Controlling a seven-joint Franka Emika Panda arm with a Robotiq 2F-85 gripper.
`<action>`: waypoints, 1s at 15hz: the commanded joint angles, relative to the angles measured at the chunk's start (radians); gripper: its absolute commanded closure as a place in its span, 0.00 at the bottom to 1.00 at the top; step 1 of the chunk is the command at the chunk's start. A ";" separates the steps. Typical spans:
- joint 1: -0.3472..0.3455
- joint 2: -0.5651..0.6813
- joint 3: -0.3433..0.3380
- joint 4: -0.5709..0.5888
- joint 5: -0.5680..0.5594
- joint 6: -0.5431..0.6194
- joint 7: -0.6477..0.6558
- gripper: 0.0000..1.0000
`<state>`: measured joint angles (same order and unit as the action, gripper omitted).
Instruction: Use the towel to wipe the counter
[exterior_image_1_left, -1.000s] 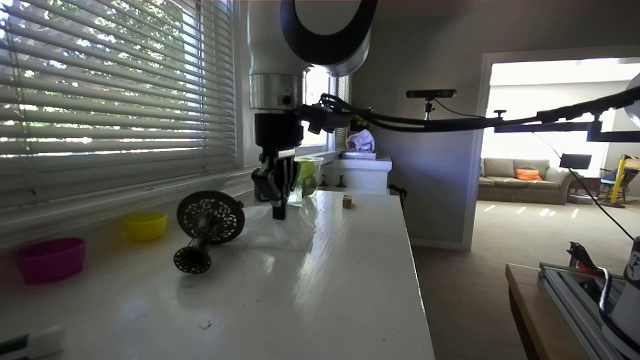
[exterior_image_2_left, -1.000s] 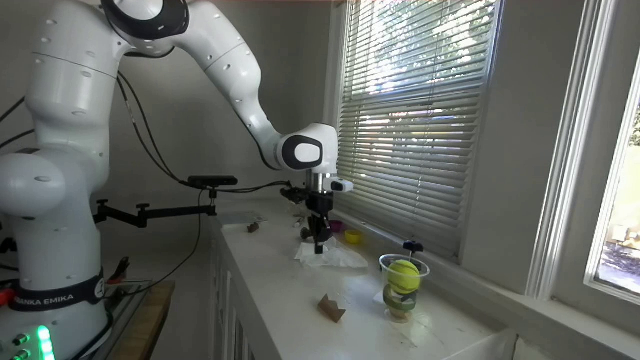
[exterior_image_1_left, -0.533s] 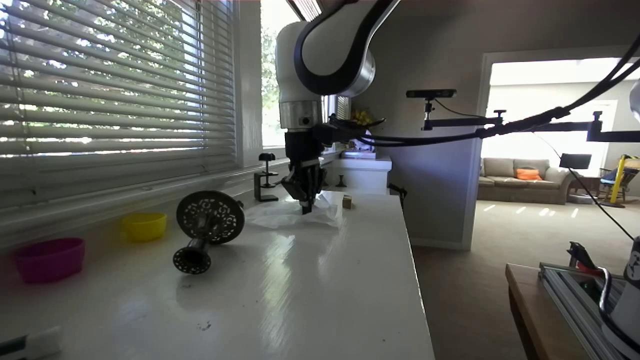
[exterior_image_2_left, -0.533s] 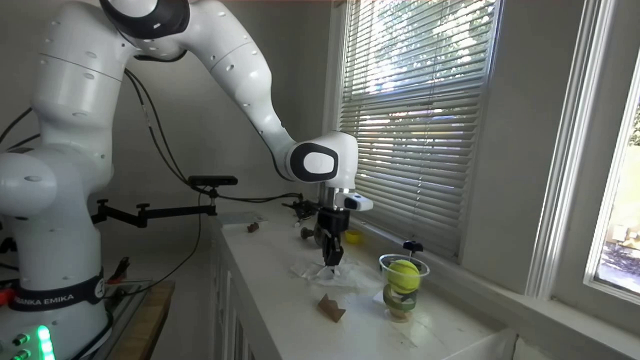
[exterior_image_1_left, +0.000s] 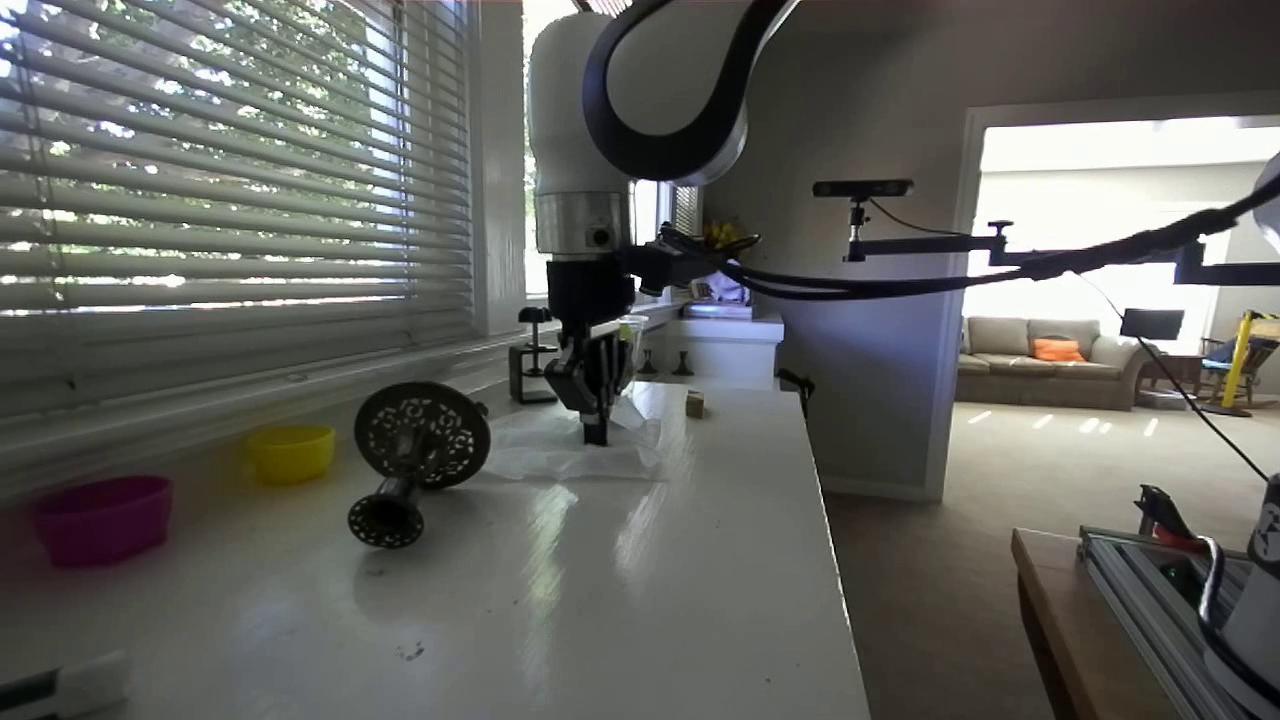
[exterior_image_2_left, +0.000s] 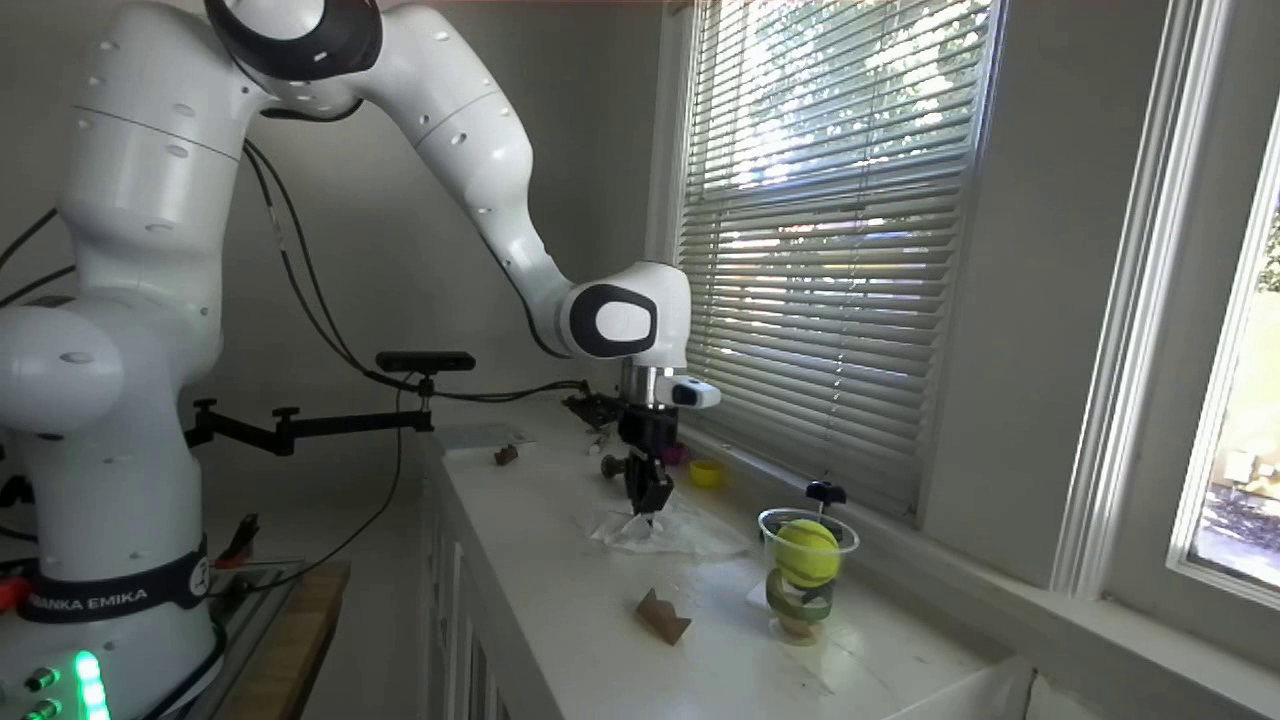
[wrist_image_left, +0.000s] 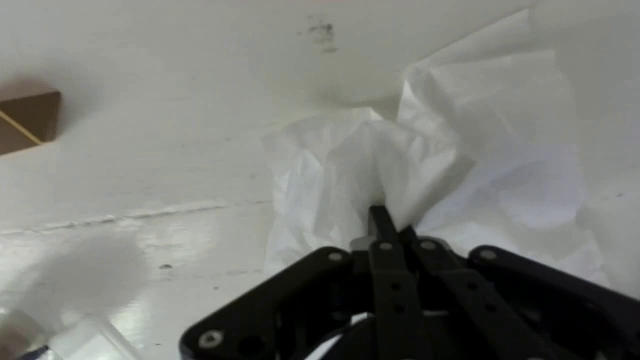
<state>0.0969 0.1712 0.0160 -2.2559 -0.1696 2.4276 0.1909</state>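
1. Glossy white painted counter (exterior_image_1_left: 700, 580), rough along one chipped line
2. Crumpled thin white sheet of a towel (wrist_image_left: 335, 180), paper-like and matt
3. Slim black fingers (wrist_image_left: 390, 270), matt
4. Dark openwork metal stand (exterior_image_1_left: 402, 472), dull
5. Clear round plastic-looking cup (exterior_image_2_left: 846, 548), smooth, shiny

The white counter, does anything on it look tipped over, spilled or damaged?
Yes: near the yellow bowl, what looks like a dark metal candlestick lies on its side, though such things normally stand upright. In the wrist view, the counter also bears dark marks; whether dirt or chipped paint, I can't tell. No spill is evident.
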 joint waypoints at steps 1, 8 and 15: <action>0.032 -0.078 0.043 -0.084 -0.053 0.053 -0.065 1.00; 0.000 -0.013 0.004 -0.026 -0.057 0.000 0.008 1.00; -0.018 0.042 -0.082 0.056 -0.090 -0.131 0.279 1.00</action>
<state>0.0807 0.1702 -0.0501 -2.2559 -0.2301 2.3716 0.3530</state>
